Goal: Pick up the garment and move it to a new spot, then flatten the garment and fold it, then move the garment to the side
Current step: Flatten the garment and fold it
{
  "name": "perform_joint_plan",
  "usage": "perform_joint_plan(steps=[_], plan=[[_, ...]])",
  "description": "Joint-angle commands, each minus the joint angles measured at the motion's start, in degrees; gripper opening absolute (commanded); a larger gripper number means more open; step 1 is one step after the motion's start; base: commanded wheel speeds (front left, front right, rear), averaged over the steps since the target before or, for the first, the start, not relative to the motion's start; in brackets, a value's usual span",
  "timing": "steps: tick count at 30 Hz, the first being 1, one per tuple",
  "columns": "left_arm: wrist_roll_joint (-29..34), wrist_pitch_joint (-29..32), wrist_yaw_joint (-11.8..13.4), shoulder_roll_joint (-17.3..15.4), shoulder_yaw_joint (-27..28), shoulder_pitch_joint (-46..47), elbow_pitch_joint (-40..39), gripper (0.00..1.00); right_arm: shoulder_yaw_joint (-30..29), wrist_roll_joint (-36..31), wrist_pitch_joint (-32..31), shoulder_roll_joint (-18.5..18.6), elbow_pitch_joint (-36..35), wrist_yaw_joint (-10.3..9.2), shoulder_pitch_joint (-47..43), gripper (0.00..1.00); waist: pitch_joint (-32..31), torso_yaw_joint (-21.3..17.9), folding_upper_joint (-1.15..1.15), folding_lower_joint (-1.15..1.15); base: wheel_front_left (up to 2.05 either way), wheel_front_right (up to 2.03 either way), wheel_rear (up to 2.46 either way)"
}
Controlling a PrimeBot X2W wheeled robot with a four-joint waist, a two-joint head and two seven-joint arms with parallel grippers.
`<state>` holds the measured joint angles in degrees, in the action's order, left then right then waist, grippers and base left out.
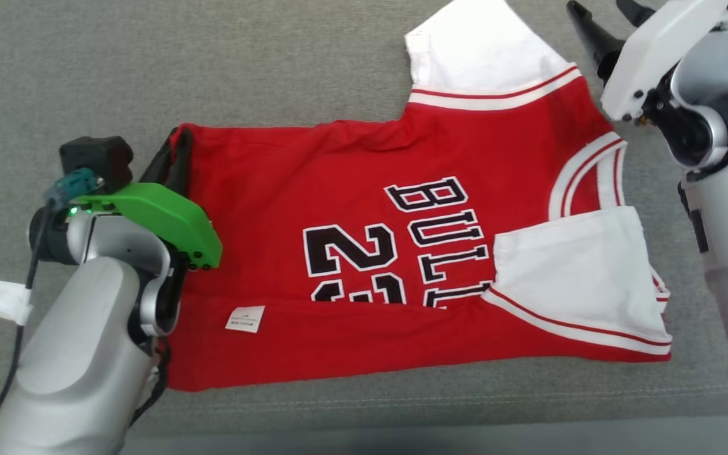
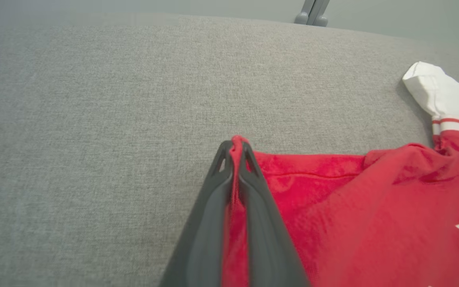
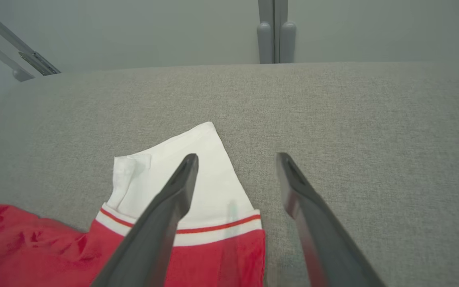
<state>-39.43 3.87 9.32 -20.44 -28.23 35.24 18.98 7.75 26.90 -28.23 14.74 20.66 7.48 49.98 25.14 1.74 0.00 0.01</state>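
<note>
We're clamping jersey (image 1: 339, 170) hem w/ left gripper (image 2: 235, 150); right gripper (image 3: 236, 159) is hanging open nr cushion (image 1: 149, 63) far edge. One-sided pull could be skewing the fold.

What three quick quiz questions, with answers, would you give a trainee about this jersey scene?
1. True or false: the left jaws are shut on a corner of the red jersey.
2. The right jaws are: A shut on the white sleeve; B open by that sleeve; C shut on nothing.
3. What small white item lies on the jersey's red near edge?
Key: 1 true; 2 B; 3 a label.
</note>
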Motion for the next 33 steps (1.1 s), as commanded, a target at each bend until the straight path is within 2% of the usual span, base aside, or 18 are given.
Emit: perform_joint_plan(steps=[1,10,21,22,23,25,26,27,28,29,33], plan=[[0.48,-0.64,-0.26,1.13,-0.65,1.33,0.07,0.00,0.14,-1.43,-0.64,0.22,3.00,0.00,3.01,1.00,2.75,5.20,0.00,-0.01,0.00,0.00,0.00],[1.30,-3.31,-2.18,8.00,-4.00,5.96,3.22,0.00,1.81,-6.23,-2.36,1.53,17.88,0.00,13.84,1.00,5.39,12.14,0.00,-0.01,0.00,0.00,0.00],[0.94,-5.41,-4.08,11.05,-5.30,9.00,8.94,0.00,3.87,-8.96,-2.53,1.63,28.54,0.00,18.35,1.00,5.37,14.06,0.00,-0.01,0.00,0.00,0.00],[0.85,-5.53,-4.20,11.13,-5.32,9.15,9.32,0.00,4.17,-9.04,-2.78,1.56,29.13,0.00,18.38,0.81,5.32,14.02,0.00,-0.01,0.00,0.00,0.00],[0.81,-5.58,-4.31,11.16,-5.32,9.25,9.72,0.00,4.41,-9.15,-2.66,1.51,29.65,0.00,18.41,0.50,5.27,13.97,0.00,-0.01,0.00,0.00,0.00],[0.60,-5.63,-4.51,11.19,-5.30,9.50,10.33,0.00,5.03,-9.87,-2.37,1.93,30.61,0.00,18.67,0.30,5.21,13.84,0.00,-0.01,0.00,0.00,0.00],[0.60,-5.63,-4.51,11.19,-5.30,9.50,10.33,0.00,5.03,-9.87,-2.37,1.93,30.61,0.00,18.67,0.30,5.21,13.84,0.00,-0.01,0.00,0.00,0.00],[0.47,-5.67,-4.67,11.24,-5.29,9.62,10.57,0.00,5.21,-10.15,-2.03,2.09,31.04,0.00,18.76,0.22,5.15,13.80,0.00,-0.01,0.00,0.00,0.00],[0.26,-5.73,-4.74,11.33,-5.20,9.76,10.84,0.00,5.35,-10.33,-1.54,2.10,31.37,0.00,18.83,0.03,5.12,13.75,0.00,-0.01,0.00,0.00,0.00],[0.13,-5.85,-4.88,11.41,-5.05,9.91,11.10,0.00,5.23,-10.59,-0.76,2.23,31.59,0.00,18.99,0.00,5.12,13.69,0.00,-0.01,0.00,0.00,0.00],[-0.92,-6.21,-5.37,11.43,-4.29,10.61,12.41,0.00,4.16,-10.77,2.92,1.89,32.77,-0.04,19.72,0.00,5.07,13.20,0.00,-0.01,0.00,0.00,0.00]])
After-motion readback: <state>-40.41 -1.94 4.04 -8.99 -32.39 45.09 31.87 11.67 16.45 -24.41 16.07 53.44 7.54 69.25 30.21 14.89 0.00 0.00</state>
